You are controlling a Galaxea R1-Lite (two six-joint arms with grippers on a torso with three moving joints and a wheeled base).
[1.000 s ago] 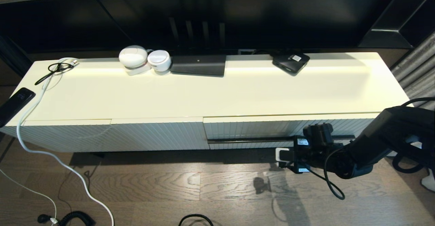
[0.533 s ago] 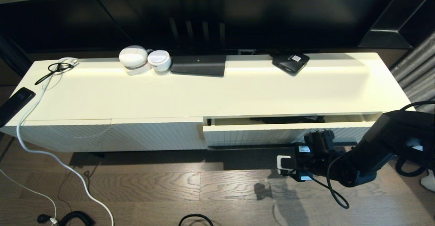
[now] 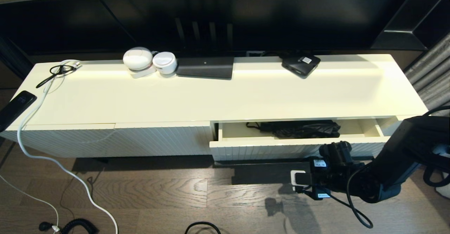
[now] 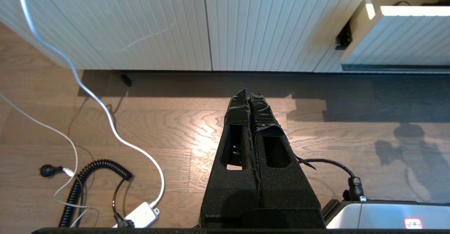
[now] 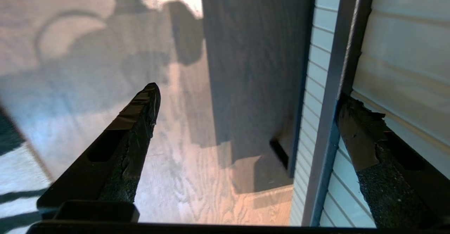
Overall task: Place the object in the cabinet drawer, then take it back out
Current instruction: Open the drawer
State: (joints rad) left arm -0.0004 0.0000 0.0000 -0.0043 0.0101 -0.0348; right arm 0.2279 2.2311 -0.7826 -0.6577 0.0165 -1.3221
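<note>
The cabinet drawer stands pulled partway out of the cream cabinet's right half. Inside it lies the black umbrella, rumpled, with its wrist loop toward the left. My right gripper is open in front of the drawer. One of its fingers sits behind the thin black handle bar, against the ribbed front; the other hangs over the floor. In the head view the right wrist is just below the drawer front. My left gripper is shut and empty, low over the floor to the left.
On the cabinet top sit a flat black box with a white label, a dark flat device and two white round devices. A white cable trails to the wooden floor. A handle-less ribbed panel lies left of the drawer.
The drawer has gone from closed to well open, drawn out by my right gripper moving back toward me. The umbrella inside has come into view.
</note>
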